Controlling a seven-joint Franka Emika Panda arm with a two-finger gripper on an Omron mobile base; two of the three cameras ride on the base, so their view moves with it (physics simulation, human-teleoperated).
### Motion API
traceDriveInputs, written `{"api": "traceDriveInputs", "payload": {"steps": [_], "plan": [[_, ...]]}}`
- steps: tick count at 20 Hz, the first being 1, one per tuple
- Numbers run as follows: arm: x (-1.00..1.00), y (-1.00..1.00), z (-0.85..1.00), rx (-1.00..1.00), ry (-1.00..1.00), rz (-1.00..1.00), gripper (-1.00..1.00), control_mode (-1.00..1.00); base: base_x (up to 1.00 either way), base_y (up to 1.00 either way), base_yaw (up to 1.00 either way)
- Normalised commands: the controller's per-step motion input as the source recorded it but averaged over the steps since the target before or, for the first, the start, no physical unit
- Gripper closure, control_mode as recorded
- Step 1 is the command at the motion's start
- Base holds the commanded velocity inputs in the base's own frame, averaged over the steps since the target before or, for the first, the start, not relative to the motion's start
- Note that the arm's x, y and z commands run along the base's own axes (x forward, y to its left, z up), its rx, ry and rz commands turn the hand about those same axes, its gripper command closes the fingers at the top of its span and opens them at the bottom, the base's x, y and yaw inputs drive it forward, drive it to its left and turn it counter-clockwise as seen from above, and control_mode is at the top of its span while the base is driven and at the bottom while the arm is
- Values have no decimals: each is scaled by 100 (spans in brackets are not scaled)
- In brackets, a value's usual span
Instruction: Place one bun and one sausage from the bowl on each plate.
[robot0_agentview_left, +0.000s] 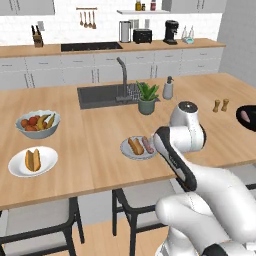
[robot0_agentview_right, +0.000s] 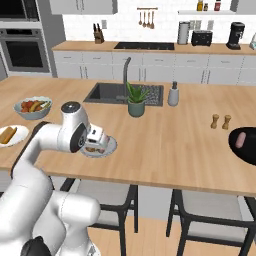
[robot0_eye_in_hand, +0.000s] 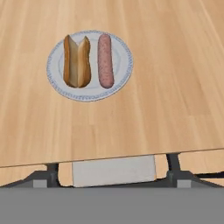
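near plate (robot0_eye_in_hand: 90, 94) — bun (robot0_eye_in_hand: 77, 61) at 9 o'clock, sausage (robot0_eye_in_hand: 105, 61) at 3, side by side | far plate (robot0_agentview_left: 15, 167) — bun (robot0_agentview_left: 33, 160) alone | black bowl (robot0_agentview_right: 250, 154) — one sausage (robot0_agentview_right: 240, 139) | jaws wide, holding nothing

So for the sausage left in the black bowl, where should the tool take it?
Probably at mid-length, from straight above. The sausage lies flat in the shallow bowl, a smooth rounded cylinder, so fingers across its narrow width should hold best. The open tool is by the near plate.
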Motion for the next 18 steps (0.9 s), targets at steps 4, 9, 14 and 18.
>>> {"api": "traceDriveInputs", "payload": {"steps": [4,9,14,18], "plan": [[-36,-7,-1,-3,0,0,-100,-100,0,0,0],[0,0,0,0,0,0,-100,-100,0,0,0],[0,0,0,0,0,0,-100,100,-5,-41,0],[0,0,0,0,0,0,-100,100,-6,-97,0]]}}
